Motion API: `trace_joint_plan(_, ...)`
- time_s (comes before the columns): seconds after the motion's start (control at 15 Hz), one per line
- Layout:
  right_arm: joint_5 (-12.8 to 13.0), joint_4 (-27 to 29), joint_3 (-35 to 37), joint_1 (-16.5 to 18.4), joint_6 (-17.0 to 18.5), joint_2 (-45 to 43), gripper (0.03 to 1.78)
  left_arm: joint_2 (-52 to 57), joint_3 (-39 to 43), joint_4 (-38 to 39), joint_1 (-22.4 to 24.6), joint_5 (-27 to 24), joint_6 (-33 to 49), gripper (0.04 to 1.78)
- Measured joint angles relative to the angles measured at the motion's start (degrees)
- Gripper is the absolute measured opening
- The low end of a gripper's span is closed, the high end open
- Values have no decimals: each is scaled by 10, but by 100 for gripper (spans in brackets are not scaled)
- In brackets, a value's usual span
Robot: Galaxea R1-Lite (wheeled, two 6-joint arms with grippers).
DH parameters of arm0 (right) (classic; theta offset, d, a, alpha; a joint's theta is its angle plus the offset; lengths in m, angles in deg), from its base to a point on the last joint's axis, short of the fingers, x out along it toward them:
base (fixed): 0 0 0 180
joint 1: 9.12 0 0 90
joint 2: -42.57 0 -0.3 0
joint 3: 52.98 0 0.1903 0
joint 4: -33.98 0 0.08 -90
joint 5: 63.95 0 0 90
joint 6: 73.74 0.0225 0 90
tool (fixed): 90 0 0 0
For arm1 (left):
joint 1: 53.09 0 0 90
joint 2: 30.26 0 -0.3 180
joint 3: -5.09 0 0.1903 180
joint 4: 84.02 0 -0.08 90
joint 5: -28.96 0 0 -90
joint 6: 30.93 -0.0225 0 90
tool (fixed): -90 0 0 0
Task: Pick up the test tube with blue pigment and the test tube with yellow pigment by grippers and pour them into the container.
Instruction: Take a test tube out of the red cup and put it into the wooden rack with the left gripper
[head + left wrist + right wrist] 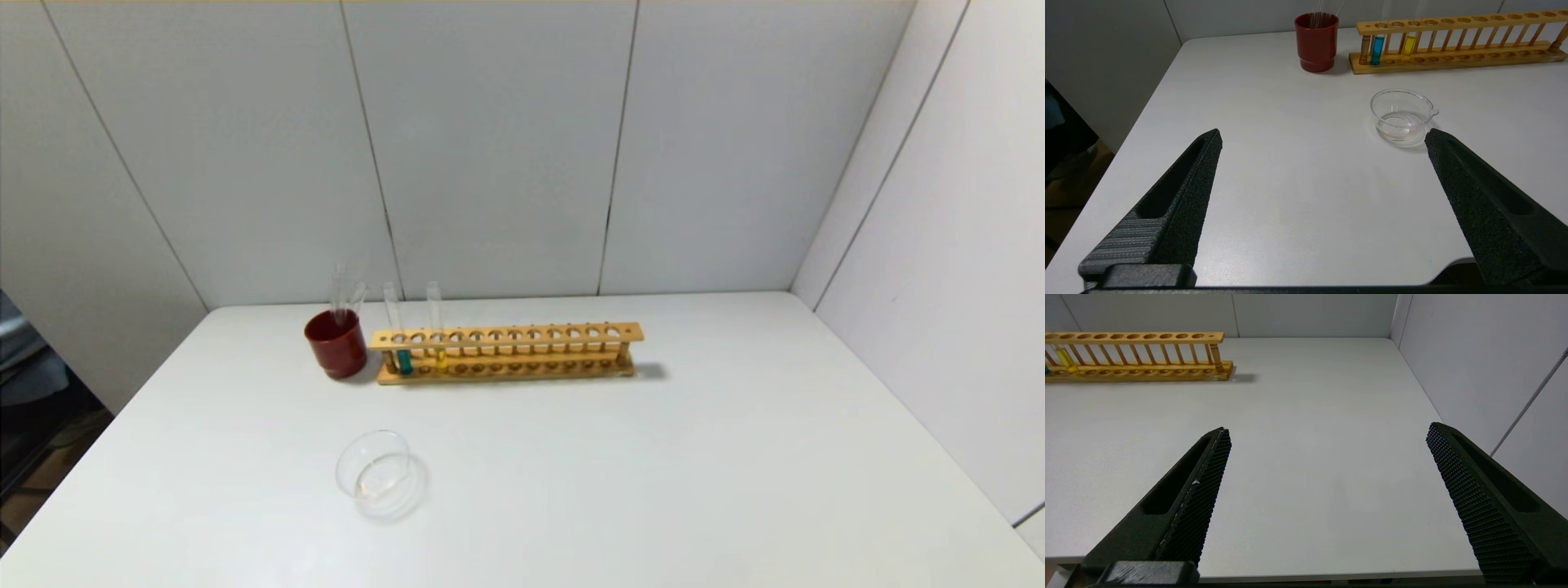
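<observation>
The test tube with blue pigment (403, 359) stands upright in the left end of a wooden rack (506, 334), and shows in the left wrist view (1377, 50). The test tube with yellow pigment (441, 358) stands two holes to its right; it shows in the left wrist view (1408, 45) and the right wrist view (1065, 359). The clear glass container (377, 472) sits on the table nearer me, in front of the rack's left end (1401, 116). My left gripper (1323, 136) is open and empty over the table's near left. My right gripper (1327, 430) is open and empty over the near right.
A dark red cup (336, 344) holding colourless tubes stands just left of the rack (1316, 41). The white table (653, 474) is walled at the back and right. Its left edge drops to the floor.
</observation>
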Motion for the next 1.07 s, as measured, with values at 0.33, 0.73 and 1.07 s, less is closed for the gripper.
trace_joint_plan(0.33,0,0,0,0,0,0,175,0,0,0,0,0,0,175)
trace_joint_plan(0.73,0,0,0,0,0,0,175,0,0,3,0,0,-3,175)
trace_joint_plan(1.07,0,0,0,0,0,0,175,-27,-110,-74,0,-14,-7,175)
